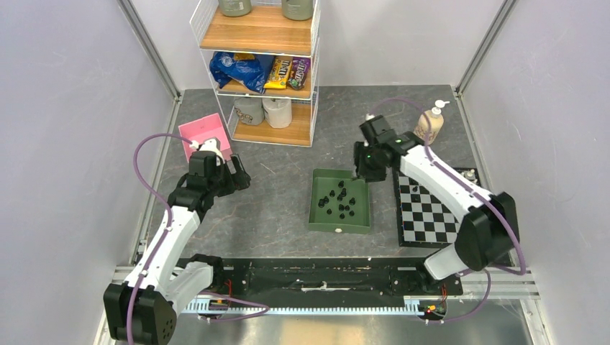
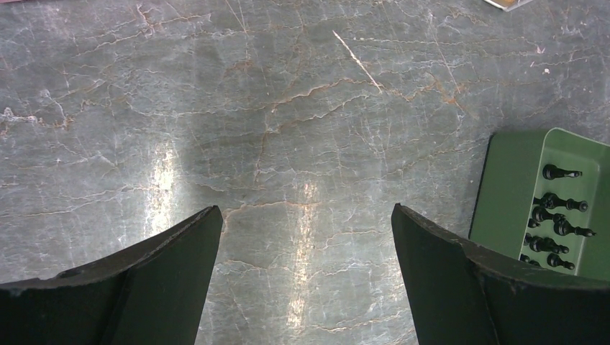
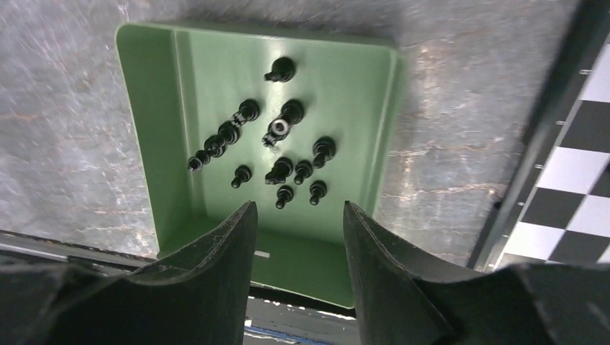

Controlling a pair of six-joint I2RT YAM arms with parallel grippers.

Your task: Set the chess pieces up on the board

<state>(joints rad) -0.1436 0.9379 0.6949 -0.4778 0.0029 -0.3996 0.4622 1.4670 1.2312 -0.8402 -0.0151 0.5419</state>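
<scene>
Grey stone tabletop, tiny black chess pieces in green rectangular tray, checkered board at its three o'clock, fullest overhead, left gripper spread, right gripper spread.

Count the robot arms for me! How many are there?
2. The left arm is on the left, near the pink tray. The right arm reaches to the far right corner of the green tray. None seem hidden.

Left arm extends forward, left gripper spread wide and empty; right arm reaches forward and inward, right gripper angled down, fingers parted, holding nothing.
</scene>
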